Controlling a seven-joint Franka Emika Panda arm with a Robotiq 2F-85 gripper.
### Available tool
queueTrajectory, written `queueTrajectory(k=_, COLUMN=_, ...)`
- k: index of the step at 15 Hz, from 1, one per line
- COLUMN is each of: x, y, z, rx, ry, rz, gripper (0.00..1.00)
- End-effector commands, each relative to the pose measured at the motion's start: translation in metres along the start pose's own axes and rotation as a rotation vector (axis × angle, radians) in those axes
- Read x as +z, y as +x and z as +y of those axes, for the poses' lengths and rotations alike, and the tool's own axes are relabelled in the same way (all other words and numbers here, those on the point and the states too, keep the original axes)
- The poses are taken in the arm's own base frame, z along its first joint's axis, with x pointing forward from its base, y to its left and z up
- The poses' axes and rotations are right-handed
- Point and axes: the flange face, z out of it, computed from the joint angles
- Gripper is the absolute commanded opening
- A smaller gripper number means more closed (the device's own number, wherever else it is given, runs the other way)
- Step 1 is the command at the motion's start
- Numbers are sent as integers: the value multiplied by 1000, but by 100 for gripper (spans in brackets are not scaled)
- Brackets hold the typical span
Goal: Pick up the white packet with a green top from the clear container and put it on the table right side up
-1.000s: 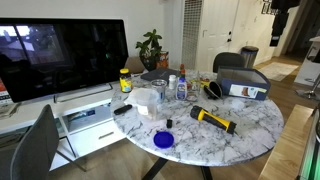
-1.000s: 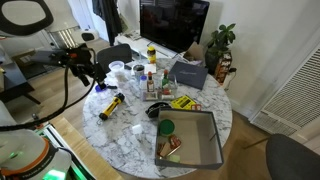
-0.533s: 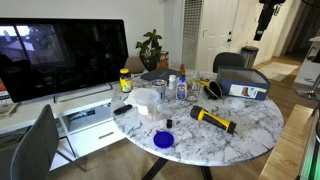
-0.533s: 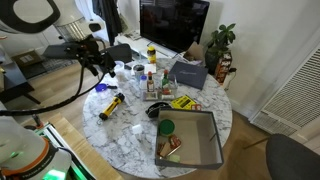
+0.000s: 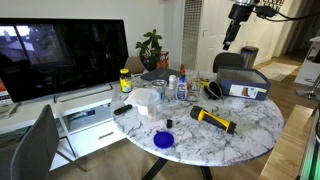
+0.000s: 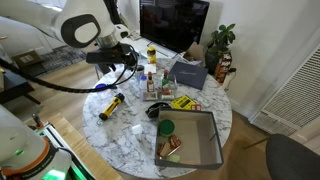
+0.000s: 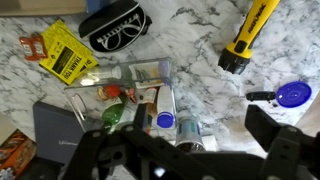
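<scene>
My tool (image 7: 185, 140) hangs with its fingers spread wide apart, gripping nothing; in an exterior view it sits high above the desk (image 5: 250, 125). Beneath it, in the wrist view, a clear container (image 7: 140, 75) holds small bottles and the white packet with a green top (image 7: 113, 116); the packet is blurred and lies near a blue-capped bottle (image 7: 165, 120). Further out on the marble lie a black pouch (image 7: 115, 25), a yellow packet (image 7: 65, 52), a yellow flashlight (image 7: 250, 35) and a blue lid (image 7: 292, 95).
</scene>
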Motion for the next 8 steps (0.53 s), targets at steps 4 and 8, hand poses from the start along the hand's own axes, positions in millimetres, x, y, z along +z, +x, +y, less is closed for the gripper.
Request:
queueTrajectory(k=4, x=56, y=59, z=45, rx=-176, ry=84, rz=-41, gripper=100)
queueTrajectory(k=8, x=90, y=75, z=69, rx=-253, ry=100, rz=-48, gripper=100)
